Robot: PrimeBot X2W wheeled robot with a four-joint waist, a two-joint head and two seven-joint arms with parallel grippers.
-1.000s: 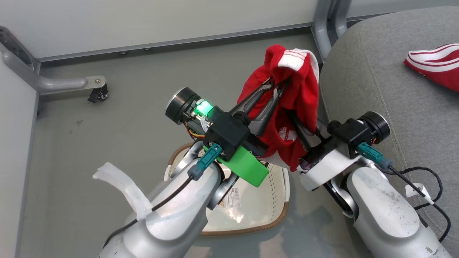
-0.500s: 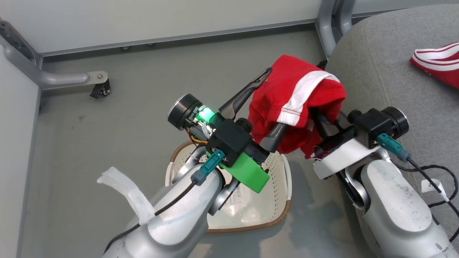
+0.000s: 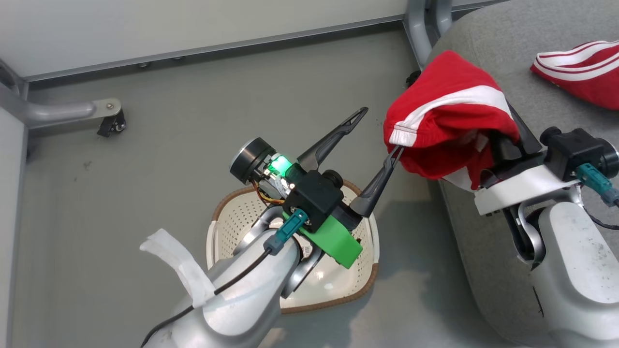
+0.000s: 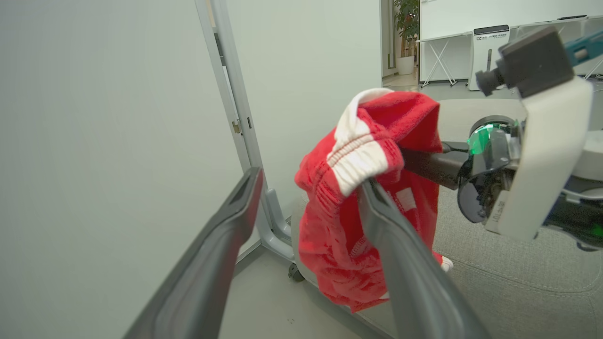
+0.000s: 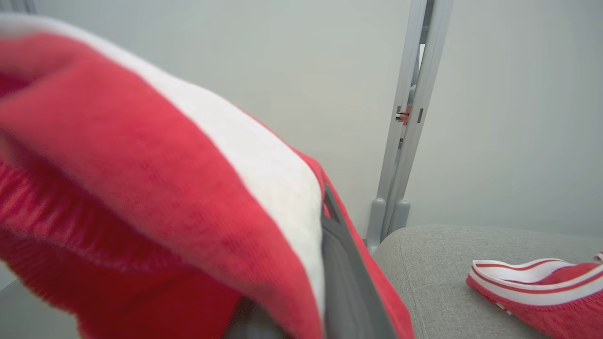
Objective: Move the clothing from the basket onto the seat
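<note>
One label (image 3: 305, 250) in basket (image 3: 227, 220); shorts (image 3: 445, 104) above seat (image 3: 546, 53)

grey floor (image 3: 159, 154), caster wheel (image 3: 108, 126), white wall (image 3: 193, 24)

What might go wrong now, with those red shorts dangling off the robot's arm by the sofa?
1. The shorts are draped over the right gripper, its grip hidden by cloth. They hang at the seat's edge, partly above the floor, so they might slip down there.
2. One finger of the open left gripper touches the white waistband, so it may snag the cloth as the arms part.
</note>
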